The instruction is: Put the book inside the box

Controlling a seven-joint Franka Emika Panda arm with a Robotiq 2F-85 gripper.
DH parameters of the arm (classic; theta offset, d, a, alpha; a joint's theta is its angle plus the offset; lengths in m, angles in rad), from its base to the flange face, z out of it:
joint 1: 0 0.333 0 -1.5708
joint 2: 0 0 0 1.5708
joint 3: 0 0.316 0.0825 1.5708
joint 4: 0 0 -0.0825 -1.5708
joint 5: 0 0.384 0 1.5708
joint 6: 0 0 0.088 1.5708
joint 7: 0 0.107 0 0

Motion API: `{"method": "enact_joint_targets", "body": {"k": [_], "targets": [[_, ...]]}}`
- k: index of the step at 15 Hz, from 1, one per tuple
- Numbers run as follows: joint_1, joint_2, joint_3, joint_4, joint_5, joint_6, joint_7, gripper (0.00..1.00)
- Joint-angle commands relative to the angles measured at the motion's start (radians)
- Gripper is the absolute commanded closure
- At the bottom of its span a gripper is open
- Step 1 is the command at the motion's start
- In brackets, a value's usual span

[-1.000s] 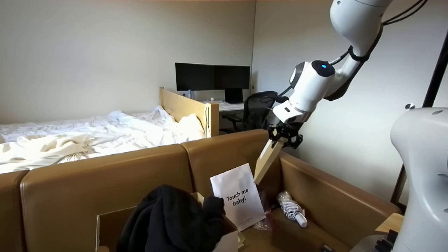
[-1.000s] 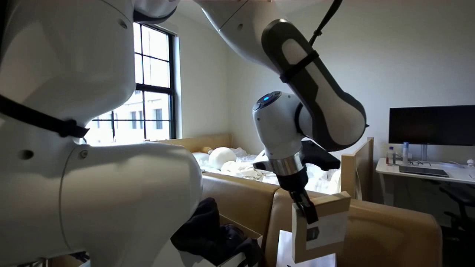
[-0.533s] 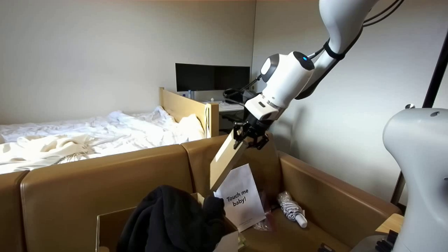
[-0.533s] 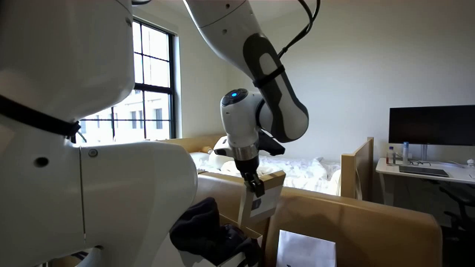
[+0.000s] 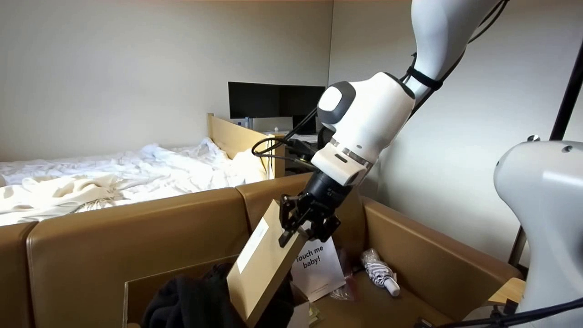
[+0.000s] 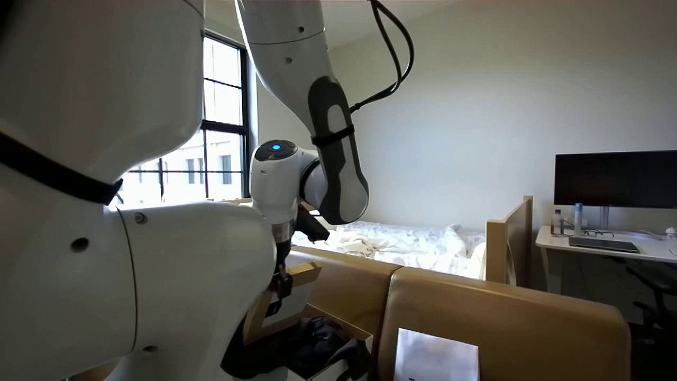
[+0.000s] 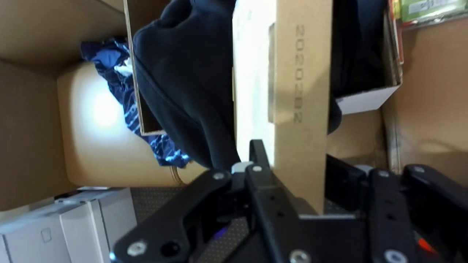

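The tool is clamping the book, which is now slanting over the box (no longer hanging outside it) and seemingly pressing down the dark cloth heaped there; lowering and letting go are probably remaining.

On the brown sofa, a white card and, probably, a folded umbrella.

Book — smooth, matt cardboard.

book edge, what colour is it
The book edge is tan with dark printed digits, clearest in the wrist view.
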Motion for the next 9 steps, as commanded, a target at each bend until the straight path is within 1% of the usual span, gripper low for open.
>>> {"method": "enact_joint_targets", "body": {"k": [1, 2, 5, 6, 7, 9], "targets": [[0.062, -0.003, 0.018, -0.026, 0.064, -0.001, 0.038, 0.93], [0.085, 0.013, 0.006, -0.028, 0.108, -0.059, 0.05, 0.93], [0.129, 0.045, -0.041, -0.012, 0.233, -0.147, 0.085, 0.93], [0.146, 0.016, -0.054, -0.026, 0.259, -0.216, 0.086, 0.93], [0.165, 0.016, -0.067, -0.028, 0.285, -0.258, 0.101, 0.93], [0.202, 0.056, -0.097, -0.031, 0.321, -0.282, 0.134, 0.93]]}}
